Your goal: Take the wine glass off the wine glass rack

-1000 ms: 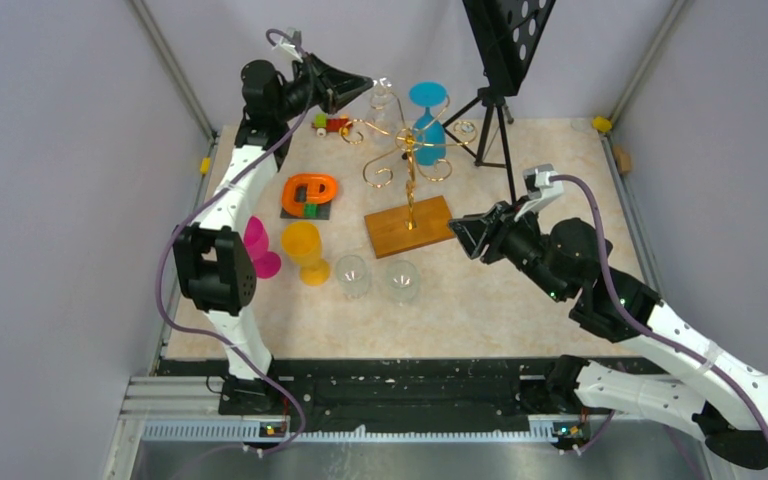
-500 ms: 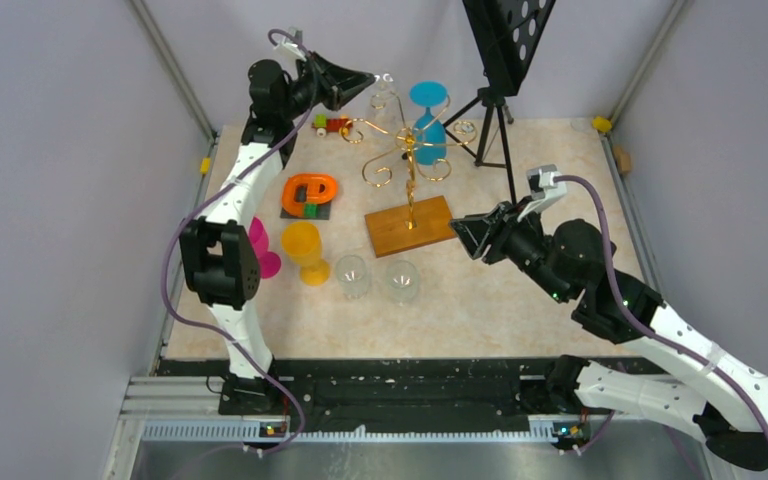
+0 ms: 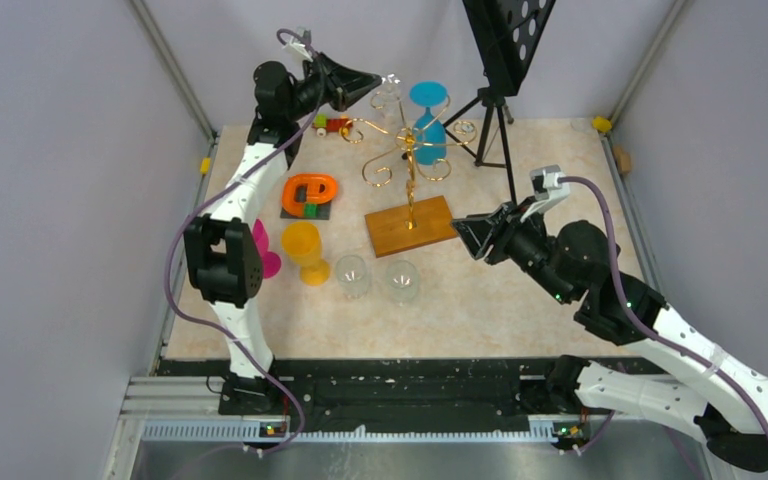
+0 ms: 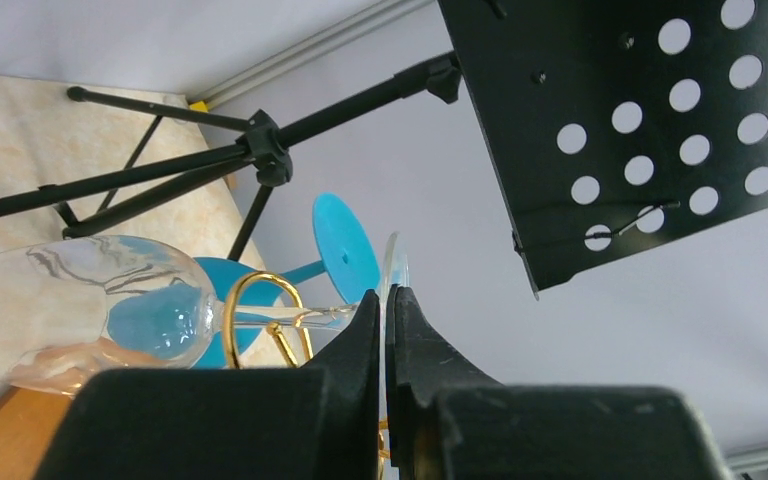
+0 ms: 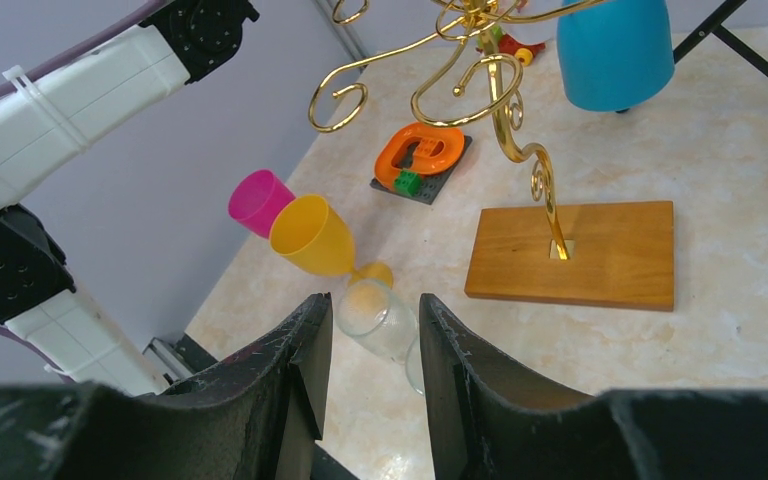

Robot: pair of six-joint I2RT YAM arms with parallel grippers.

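Observation:
The gold wine glass rack (image 3: pixel 408 150) stands on its brown wooden base (image 3: pixel 409 225) at the table's far middle. A clear wine glass (image 4: pixel 100 305) hangs upside down in a gold loop (image 4: pixel 250 310) at the rack's far left arm. My left gripper (image 3: pixel 378 80) is shut on the thin clear foot (image 4: pixel 392 275) of that glass, up above the rack arm. A blue wine glass (image 3: pixel 428 125) hangs on the rack beside it. My right gripper (image 3: pixel 458 225) is open and empty, high by the base's right end (image 5: pixel 580 250).
A black tripod stand (image 3: pixel 495 110) rises behind the rack. On the table's left are an orange toy on a dark plate (image 3: pixel 309 193), a yellow goblet (image 3: pixel 303 248), a pink cup (image 3: pixel 260 245) and two clear glasses (image 3: pixel 375 277). A small toy car (image 3: pixel 332 124) lies at the back.
My left gripper has shifted a little right with the clear glass's foot in it. The right arm has barely moved.

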